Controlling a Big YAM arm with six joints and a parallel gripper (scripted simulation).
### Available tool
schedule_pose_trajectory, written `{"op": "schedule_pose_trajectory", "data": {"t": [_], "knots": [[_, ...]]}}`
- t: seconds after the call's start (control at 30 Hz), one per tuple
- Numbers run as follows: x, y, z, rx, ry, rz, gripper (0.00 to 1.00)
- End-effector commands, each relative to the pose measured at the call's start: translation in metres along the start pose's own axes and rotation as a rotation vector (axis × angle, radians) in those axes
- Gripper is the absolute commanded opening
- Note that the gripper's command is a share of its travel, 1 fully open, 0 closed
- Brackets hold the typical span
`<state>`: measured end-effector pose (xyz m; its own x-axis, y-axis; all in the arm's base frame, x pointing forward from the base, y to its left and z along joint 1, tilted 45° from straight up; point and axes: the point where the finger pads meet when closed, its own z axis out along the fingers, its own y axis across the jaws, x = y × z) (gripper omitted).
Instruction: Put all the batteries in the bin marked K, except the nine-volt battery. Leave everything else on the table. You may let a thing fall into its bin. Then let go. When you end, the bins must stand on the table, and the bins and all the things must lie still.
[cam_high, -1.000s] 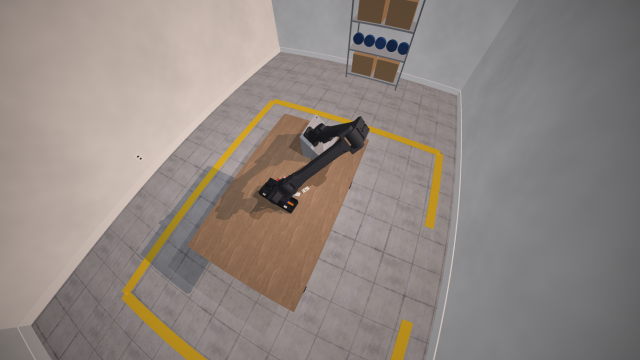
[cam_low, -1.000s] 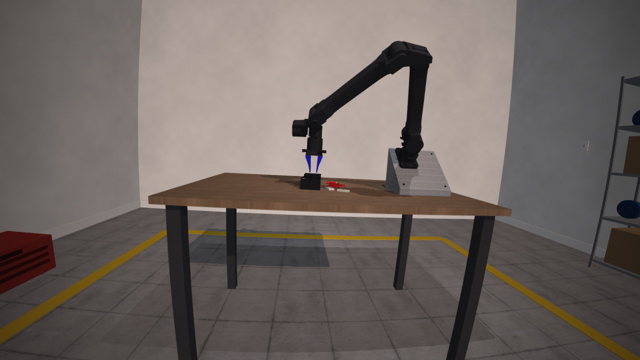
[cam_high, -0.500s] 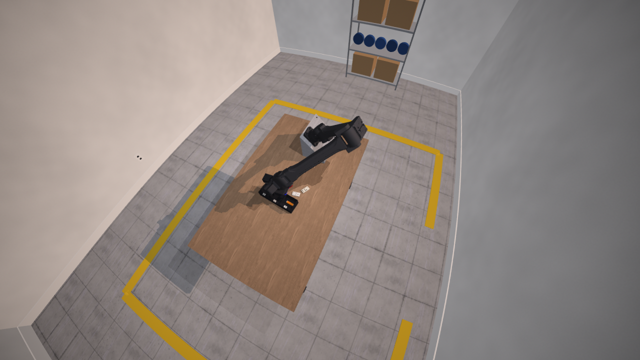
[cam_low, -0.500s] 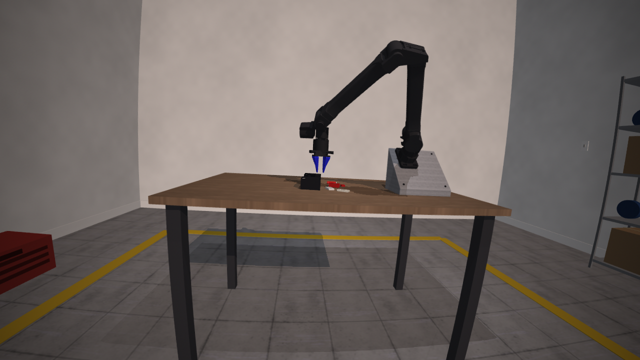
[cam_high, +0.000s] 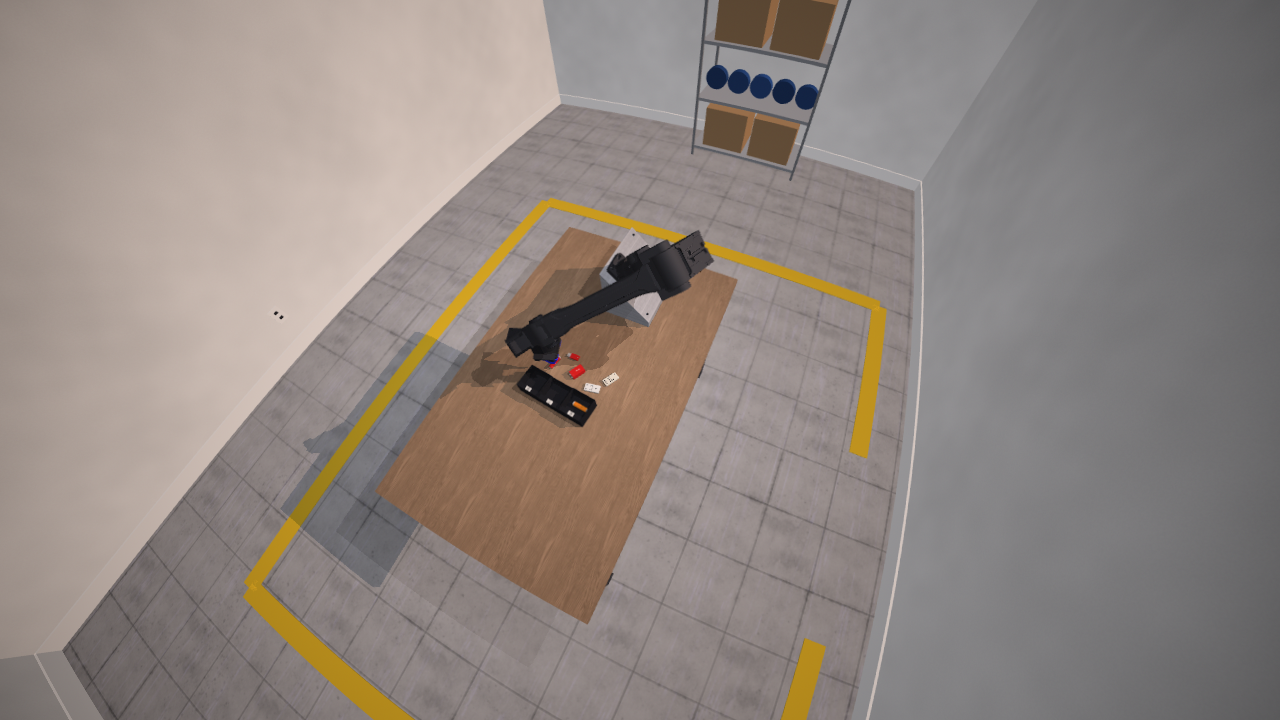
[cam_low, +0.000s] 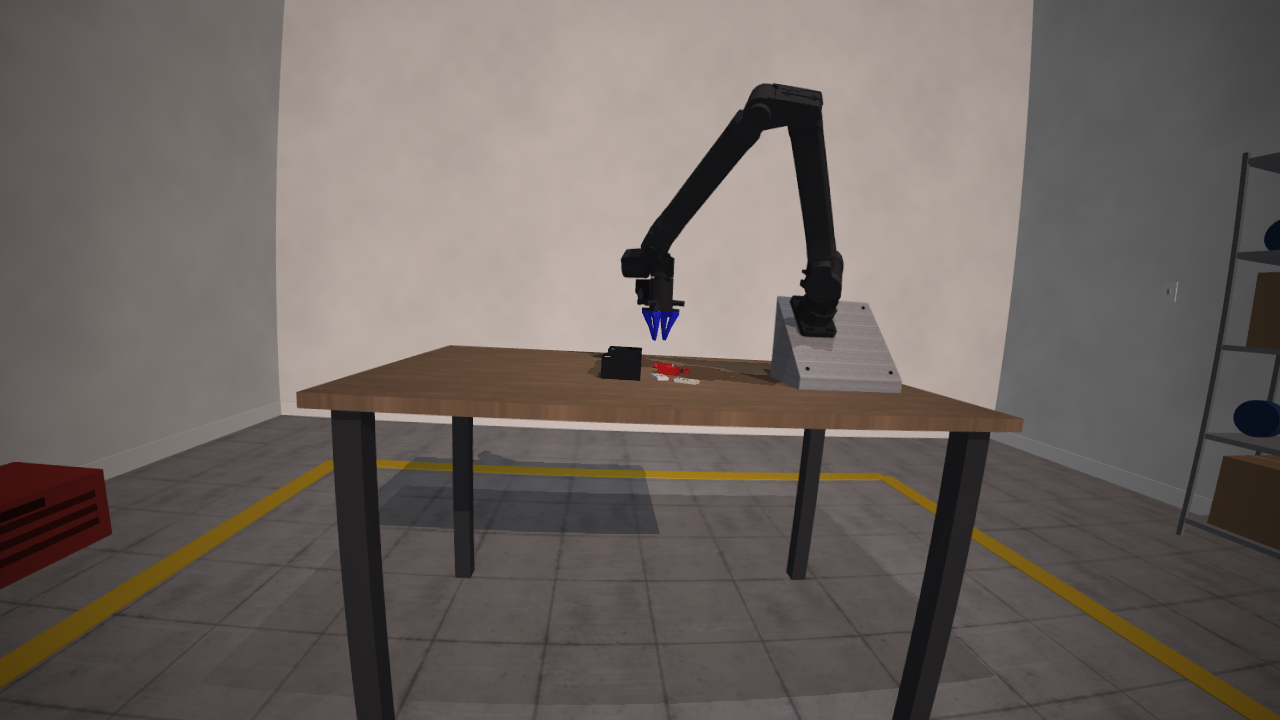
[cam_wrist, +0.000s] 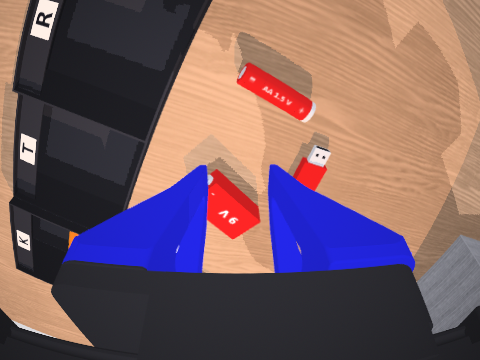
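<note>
Grey floor tiles and a yellow taped boundary surround the wooden table (cam_low: 537, 394), where the black arm reaches out from its slanted grey pedestal (cam_low: 881, 380). The gripper (cam_wrist: 236, 203) hangs well above the tabletop, its blue fingers partly apart with nothing between them; it carries no load.

Directly beneath it, seen through the gap between the fingers, lies the red nine-volt battery (cam_wrist: 232, 212), the one cell that must stay on the table. Just beyond it lies a red cylindrical battery (cam_wrist: 276, 92), flat on the wood and apart from everything else. A red USB stick (cam_wrist: 312, 168) sits beside the right-hand finger in the wrist view.

The black bin row (cam_wrist: 87, 100) stands to one side, with compartments labelled R (cam_wrist: 44, 19), T (cam_wrist: 27, 152) and K (cam_wrist: 23, 240). An orange battery (cam_high: 580, 408) already lies in the K end compartment (only a sliver of orange shows in the wrist view). Two white dominoes (cam_high: 600, 383) lie near the bins.

By my reading, one battery is delivered and the step in hand is going for the red cylindrical one. The next move calls for shifting forward past the nine-volt, turning the fingers across the cylinder's long axis, opening them if needed, descending, then closing. The risk I see is nudging the nine-volt or the USB stick on the way down.
</note>
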<state>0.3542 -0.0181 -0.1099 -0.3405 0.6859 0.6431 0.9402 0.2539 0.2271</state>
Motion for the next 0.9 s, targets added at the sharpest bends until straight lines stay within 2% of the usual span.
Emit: {"op": "schedule_pose_trajectory", "data": {"t": [0.0, 0.07, 0.17, 0.23, 0.27, 0.33, 0.4, 0.47, 0.63, 0.73, 0.8, 0.87], "knots": [[-0.02, -0.029, -0.008, -0.017, -0.001, -0.157, 0.27], [-0.031, -0.014, -0.016, -0.015, -0.011, -0.194, 0.27], [-0.034, -0.01, -0.018, -0.01, -0.007, -0.231, 0.27], [-0.034, -0.01, -0.018, -0.01, -0.007, -0.231, 0.27], [-0.021, -0.017, -0.016, -0.003, 0.009, -0.271, 0.27], [-0.016, -0.011, -0.011, 0.0, 0.015, -0.31, 0.27], [-0.022, 0.0, -0.016, -0.002, 0.018, -0.345, 0.27], [-0.025, -0.01, -0.02, -0.001, 0.025, -0.381, 0.27], [-0.028, -0.016, -0.011, -0.002, 0.032, -0.494, 0.27], [-0.033, -0.005, -0.02, -0.003, 0.029, -0.56, 0.27], [-0.033, -0.005, -0.02, -0.003, 0.029, -0.56, 0.27], [-0.029, -0.009, -0.018, -0.005, 0.032, -0.632, 0.27]]}}
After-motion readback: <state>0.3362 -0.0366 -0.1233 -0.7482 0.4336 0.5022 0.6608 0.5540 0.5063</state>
